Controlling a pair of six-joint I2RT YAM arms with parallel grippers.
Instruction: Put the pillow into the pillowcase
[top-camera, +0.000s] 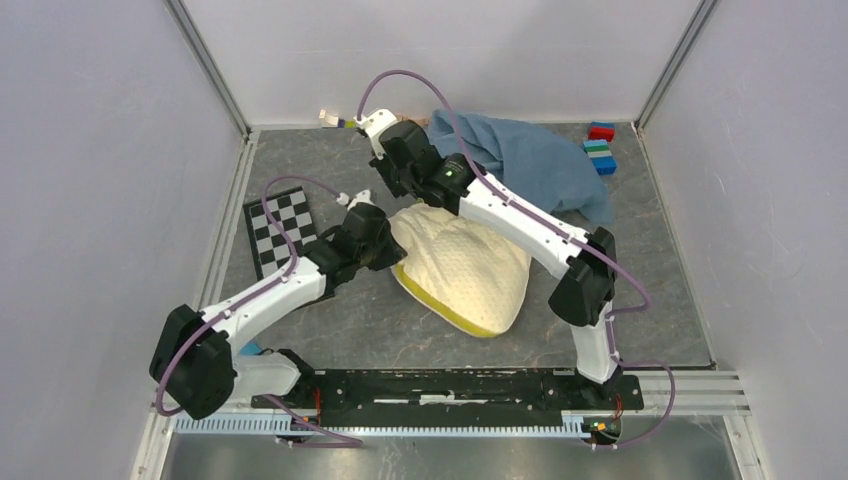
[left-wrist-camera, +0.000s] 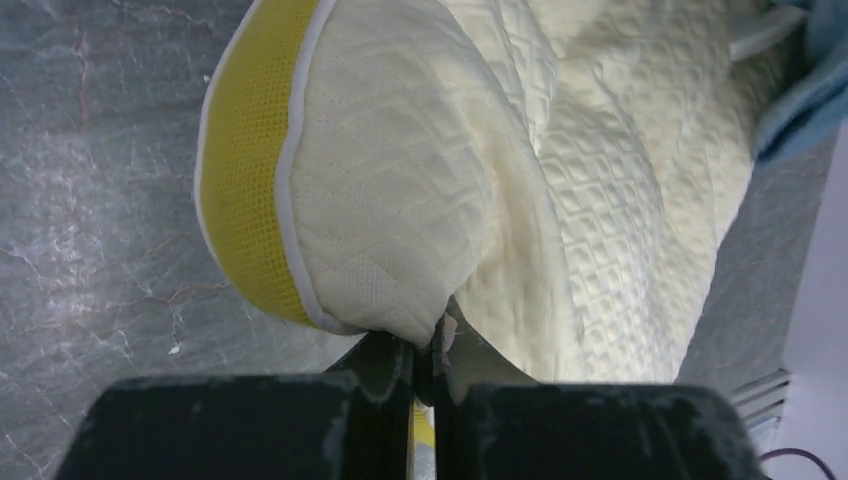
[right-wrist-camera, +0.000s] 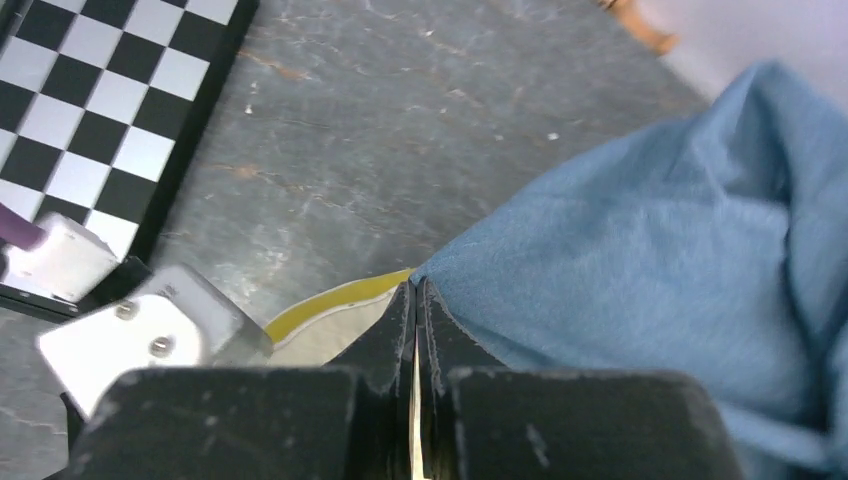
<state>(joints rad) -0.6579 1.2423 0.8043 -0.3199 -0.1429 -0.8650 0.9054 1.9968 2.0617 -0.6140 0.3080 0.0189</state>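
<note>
Plump, bumpy cream pillow (top-camera: 460, 265), yellow mesh edge. Soft wrinkly blue pillowcase (top-camera: 535, 160) bunched behind pillow, touching. Left gripper (left-wrist-camera: 425, 345) pinched tight on pillow's round corner. Right gripper (right-wrist-camera: 415, 295) clamped on pillowcase edge beside pillow.

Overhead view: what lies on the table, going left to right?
Checkerboard → pillow → pillowcase → coloured blocks.
</note>
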